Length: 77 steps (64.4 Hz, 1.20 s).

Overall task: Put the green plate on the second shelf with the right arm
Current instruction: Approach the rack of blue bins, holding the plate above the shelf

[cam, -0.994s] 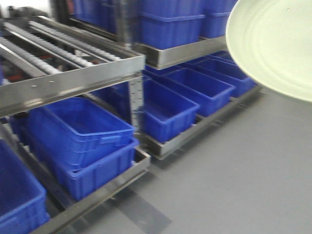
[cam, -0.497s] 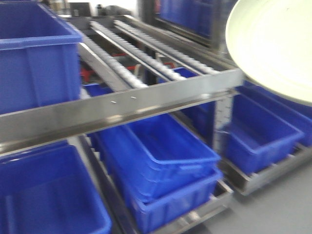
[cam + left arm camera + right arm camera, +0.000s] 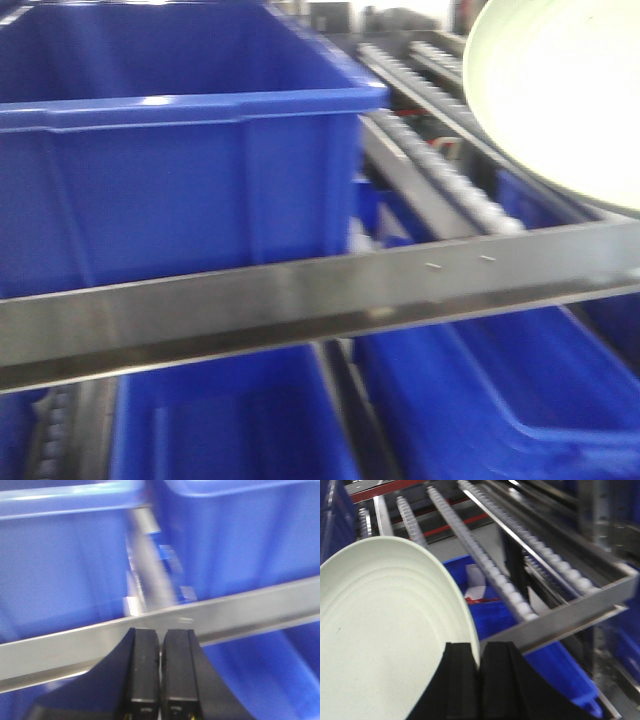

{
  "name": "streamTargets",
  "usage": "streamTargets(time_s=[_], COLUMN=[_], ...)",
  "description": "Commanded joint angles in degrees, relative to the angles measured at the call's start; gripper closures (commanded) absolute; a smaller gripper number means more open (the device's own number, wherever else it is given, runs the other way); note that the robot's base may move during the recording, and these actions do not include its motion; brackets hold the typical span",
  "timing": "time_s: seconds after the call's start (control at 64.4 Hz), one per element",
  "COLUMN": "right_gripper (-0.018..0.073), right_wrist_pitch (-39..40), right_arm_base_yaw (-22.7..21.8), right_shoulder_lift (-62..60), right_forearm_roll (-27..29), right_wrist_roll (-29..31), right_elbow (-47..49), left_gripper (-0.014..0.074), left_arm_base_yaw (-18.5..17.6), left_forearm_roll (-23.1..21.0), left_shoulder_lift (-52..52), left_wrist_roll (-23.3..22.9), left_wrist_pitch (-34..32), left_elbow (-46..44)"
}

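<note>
One plate (image 3: 385, 645) is carried, and it is pinched at its rim by the right gripper (image 3: 480, 652). The jaws are closed down to the thickness of the rim. The plate is held up in the air, tilted, and touches nothing else. In the front view it is seen at the upper right (image 3: 560, 90), above the rail (image 3: 300, 300) and well clear of it. A grip at the rim is judged to suit the task, since the far edge is left free to be passed over the rail and laid down first.

The left gripper (image 3: 161, 645) is closed on nothing, its two fingers pressed together. It is held low, in front of the rail. It is probably kept idle because the task is given to the right arm.

At least four roller tracks (image 3: 485, 565) are counted in the right wrist view, running back from the rail. This level is taken to be the second shelf, though that cannot be confirmed. Two large bins are set on it at the left, so only the right part is open for the plate. Two more bins (image 3: 230, 430) (image 3: 500, 390) are seen on the level below.
</note>
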State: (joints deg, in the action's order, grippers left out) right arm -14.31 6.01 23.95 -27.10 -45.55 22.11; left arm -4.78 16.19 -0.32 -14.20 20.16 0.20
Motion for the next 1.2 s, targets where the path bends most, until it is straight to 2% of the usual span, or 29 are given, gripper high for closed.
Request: streamTargets(time_s=[0.0, 1.18], right_gripper=[0.0503, 0.0503], right_wrist_pitch=[5.79, 5.79], right_arm_base_yaw=[-0.28, -0.28], right_shoulder_lift=[0.08, 0.08], right_forearm_roll=[-0.97, -0.97], right_wrist_roll=[-0.22, -0.22], right_elbow=[2.06, 2.06], left_gripper=[0.0472, 0.0472], left_arm_base_yaw=[-0.45, -0.45], left_forearm_roll=[0.09, 0.09], left_shoulder_lift=[-1.30, -1.30], left_wrist_roll=[-0.13, -0.13], left_wrist_pitch=[-3.31, -3.31], left_elbow=[2.37, 2.37])
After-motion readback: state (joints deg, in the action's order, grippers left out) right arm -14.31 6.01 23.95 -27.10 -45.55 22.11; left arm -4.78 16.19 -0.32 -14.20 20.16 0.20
